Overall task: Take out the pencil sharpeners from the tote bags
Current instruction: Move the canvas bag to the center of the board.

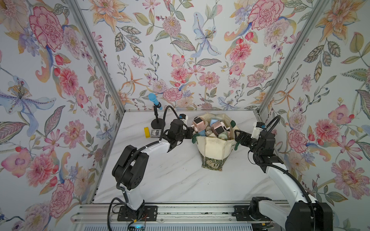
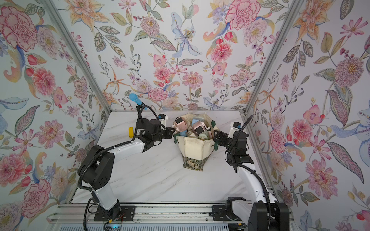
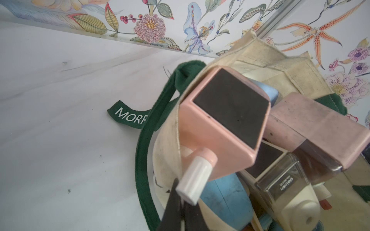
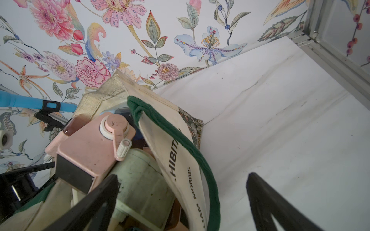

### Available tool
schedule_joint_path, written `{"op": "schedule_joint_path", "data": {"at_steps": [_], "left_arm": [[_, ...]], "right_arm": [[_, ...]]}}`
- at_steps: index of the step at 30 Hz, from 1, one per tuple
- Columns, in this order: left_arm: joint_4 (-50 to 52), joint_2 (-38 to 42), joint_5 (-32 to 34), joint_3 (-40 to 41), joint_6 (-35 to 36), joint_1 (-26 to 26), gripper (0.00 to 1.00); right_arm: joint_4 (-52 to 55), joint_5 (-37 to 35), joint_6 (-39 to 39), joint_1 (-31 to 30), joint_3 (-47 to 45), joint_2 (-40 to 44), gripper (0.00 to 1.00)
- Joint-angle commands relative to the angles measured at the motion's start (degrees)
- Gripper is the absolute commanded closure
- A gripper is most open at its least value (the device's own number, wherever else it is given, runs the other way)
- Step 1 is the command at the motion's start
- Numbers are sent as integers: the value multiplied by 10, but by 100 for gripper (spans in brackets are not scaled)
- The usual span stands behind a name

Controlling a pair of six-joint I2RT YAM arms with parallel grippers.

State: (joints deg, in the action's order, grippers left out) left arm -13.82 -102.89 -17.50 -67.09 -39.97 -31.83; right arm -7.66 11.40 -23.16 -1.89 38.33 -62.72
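The cream tote bag stands open mid-table, heaped with pencil sharpeners: two pink with dark faces, a blue one and a sage green one. My left gripper is at the bag's left rim, its jaws shut on the canvas edge just under the white crank knob of a pink sharpener. My right gripper is open and straddles the right rim. One finger is inside by the green sharpener, the other outside.
A microphone with a blue foam head stands on a round base at the back left. Beside it lie a flat yellow bar and a dark card deck. Floral walls close in three sides.
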Motion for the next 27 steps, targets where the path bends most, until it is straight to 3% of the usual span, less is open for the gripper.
{"op": "schedule_joint_path", "data": {"at_steps": [1,14,19,25,27], "left_arm": [[43,5,-7,-52,38,-9,100],[198,94,-53,-162,160,-8,100],[258,79,-56,-205,195,-2,100],[311,102,-51,-255,213,39,100],[322,100,-80,-286,202,64,100]], "right_arm": [[37,16,14,-5,13,-8,2],[36,62,6,-1,17,-21,3],[41,90,1,0,17,-13,4],[32,152,-23,0,18,-3,5],[17,170,-31,0,16,-9,5]]}}
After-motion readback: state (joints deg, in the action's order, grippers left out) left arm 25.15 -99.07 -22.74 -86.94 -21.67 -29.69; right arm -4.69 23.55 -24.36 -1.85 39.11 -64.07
